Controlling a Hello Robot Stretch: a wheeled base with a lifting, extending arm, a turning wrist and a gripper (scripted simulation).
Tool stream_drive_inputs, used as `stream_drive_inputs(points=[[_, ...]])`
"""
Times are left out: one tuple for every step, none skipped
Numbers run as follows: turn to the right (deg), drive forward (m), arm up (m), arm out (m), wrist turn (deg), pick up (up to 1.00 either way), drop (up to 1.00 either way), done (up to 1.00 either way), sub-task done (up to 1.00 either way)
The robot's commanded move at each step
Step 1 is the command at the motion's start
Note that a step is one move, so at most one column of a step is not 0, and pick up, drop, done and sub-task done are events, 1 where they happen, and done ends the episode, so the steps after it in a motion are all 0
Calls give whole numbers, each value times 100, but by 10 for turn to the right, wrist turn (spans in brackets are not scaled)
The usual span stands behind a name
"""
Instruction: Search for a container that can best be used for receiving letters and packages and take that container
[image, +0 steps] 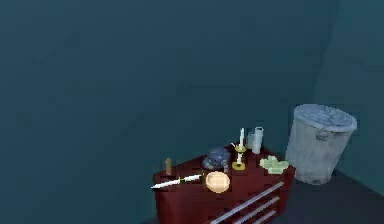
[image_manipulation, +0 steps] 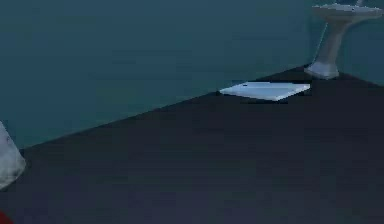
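A grey ribbed bin (image: 321, 143) with a crumpled liner stands on the dark floor at the forward view's right, against the teal wall. Its pale side (image_manipulation: 6, 160) shows again at the arm side view's left edge. Next to it, a red drawer cabinet (image: 228, 198) carries small items: a round tan object (image: 217, 181), a dark blue-grey lump (image: 216, 159), a white candle on a yellow holder (image: 240, 150), a pale cup (image: 257, 139), a light green flat shape (image: 274, 163) and a long white utensil (image: 176, 181).
A flat white-blue mat (image_manipulation: 265, 91) lies on the dark floor toward the arm side view's upper right. A white pedestal sink (image_manipulation: 340, 35) stands behind it in the corner. Teal walls close both views; open dark floor (image_manipulation: 200, 160) spreads between.
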Motion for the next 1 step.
stream_drive_inputs(points=[[-450,0,0,0,0,0,0,0,0]])
